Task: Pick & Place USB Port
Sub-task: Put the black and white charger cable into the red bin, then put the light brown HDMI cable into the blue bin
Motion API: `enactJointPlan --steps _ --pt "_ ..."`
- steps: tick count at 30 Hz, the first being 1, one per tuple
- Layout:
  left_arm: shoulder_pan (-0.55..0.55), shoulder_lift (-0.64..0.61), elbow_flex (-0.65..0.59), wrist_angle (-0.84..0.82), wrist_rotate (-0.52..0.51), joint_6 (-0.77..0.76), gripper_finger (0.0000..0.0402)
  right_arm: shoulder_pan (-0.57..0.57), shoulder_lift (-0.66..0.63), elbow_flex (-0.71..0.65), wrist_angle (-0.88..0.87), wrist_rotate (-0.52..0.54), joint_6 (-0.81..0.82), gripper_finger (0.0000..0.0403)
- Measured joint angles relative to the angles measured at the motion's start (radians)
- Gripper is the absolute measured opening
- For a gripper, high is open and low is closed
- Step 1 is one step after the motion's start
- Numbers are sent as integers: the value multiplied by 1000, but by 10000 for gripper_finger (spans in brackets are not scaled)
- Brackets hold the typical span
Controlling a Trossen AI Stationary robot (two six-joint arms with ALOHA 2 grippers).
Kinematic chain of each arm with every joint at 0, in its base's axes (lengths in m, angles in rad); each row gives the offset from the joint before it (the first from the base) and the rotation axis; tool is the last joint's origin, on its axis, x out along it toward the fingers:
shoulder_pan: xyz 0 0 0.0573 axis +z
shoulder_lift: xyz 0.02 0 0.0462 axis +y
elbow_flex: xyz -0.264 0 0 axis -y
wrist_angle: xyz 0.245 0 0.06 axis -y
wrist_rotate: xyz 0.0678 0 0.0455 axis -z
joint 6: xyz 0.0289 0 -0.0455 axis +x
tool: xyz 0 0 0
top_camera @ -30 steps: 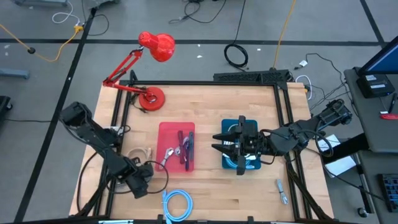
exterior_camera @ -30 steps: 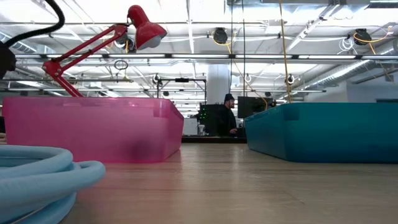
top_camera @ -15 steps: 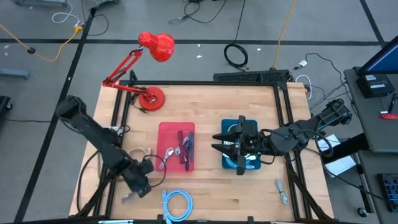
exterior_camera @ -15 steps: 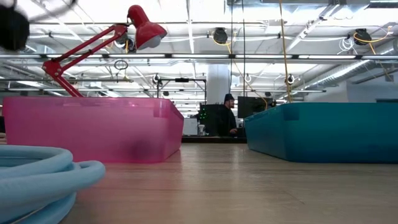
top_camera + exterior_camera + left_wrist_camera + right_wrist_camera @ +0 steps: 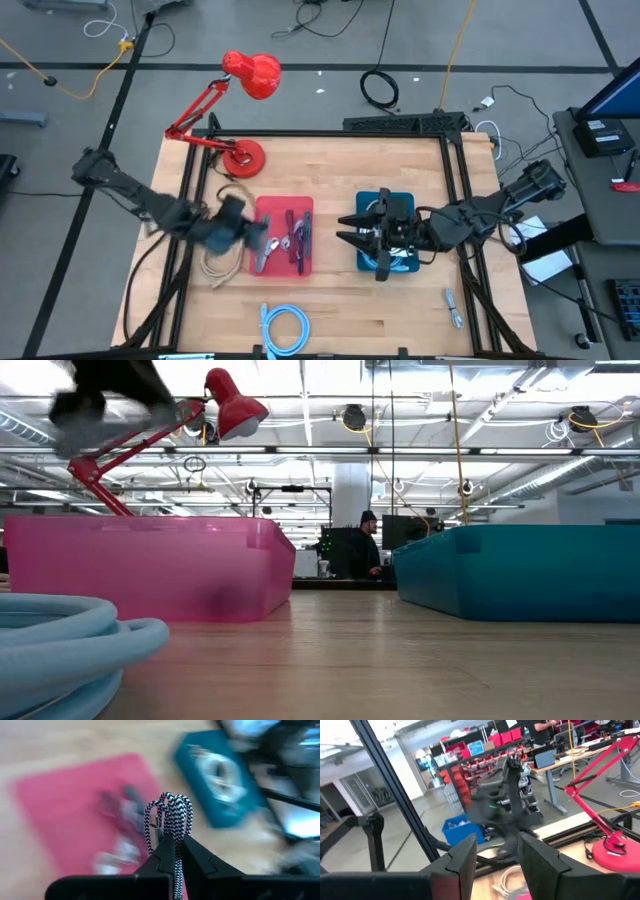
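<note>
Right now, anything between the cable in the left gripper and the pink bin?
Nothing visible. The left gripper is shut on the braided cable and is at the pink bin's left edge, with open air between them. The bin already holds a few tools. The right gripper waits over the blue bin.

The left gripper [image 5: 175, 851] is closed on a black-and-white braided cable [image 5: 170, 820], whose loops stand up above the fingertips. Behind the cable lies a red tray [image 5: 65, 805] with blurred dark and silvery items inside. Beside the red tray sits a blue tray [image 5: 200, 780] holding a white coiled cable [image 5: 217, 770].
</note>
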Motion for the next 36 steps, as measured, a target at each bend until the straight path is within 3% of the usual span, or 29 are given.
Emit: enactJointPlan --steps 5,11,18,27,31,36 --pt "246 72 -1 -89 193 33 9 1 1 -35 55 -2 3 132" --pt "356 193 -18 -30 390 60 9 1 1 -35 55 -2 18 132" --pt "347 310 -19 -35 447 33 21 15 1 -35 57 -2 21 132" --pt "349 338 -19 11 470 123 142 18 1 -35 57 -3 23 132" --pt "360 319 -19 89 463 190 168 18 1 -35 57 -3 23 132" --pt "375 245 -6 303 506 339 173 18 1 -35 58 -3 26 132"
